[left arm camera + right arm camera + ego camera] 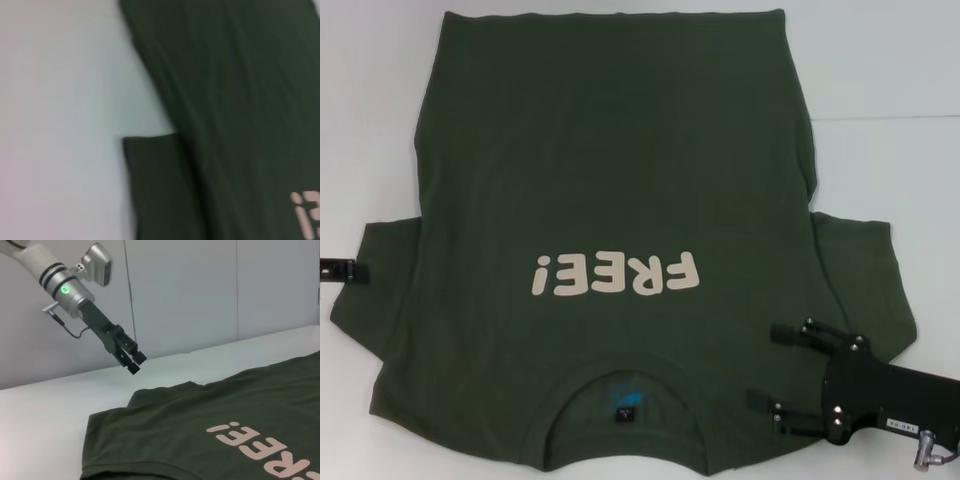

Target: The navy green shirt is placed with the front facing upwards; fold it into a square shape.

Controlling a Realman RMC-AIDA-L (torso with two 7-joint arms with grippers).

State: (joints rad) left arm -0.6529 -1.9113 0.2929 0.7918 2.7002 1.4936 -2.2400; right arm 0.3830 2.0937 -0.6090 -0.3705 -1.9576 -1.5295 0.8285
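The navy green shirt (pixel 620 150) lies spread flat on the white table (pixel 900 60), front up. Its cream "FREE!" print (pixel 615 273) is upside down to me and the collar with a blue label (pixel 625 400) is at the near edge. My right gripper (pixel 763 366) is open, hovering over the shirt's near right shoulder beside the right sleeve (pixel 865 270), with nothing between its fingers. My left gripper (pixel 340 268) sits at the picture's left edge just outside the left sleeve (pixel 385 290). In the right wrist view it (pixel 132 360) hangs above the bare table beyond that sleeve, fingers apart and holding nothing.
White tabletop surrounds the shirt (pixel 225 100) on the left (pixel 60 125), right and far sides. A seam line (pixel 890 117) crosses the table at the far right. A pale wall (pixel 200 290) stands behind the table's left side.
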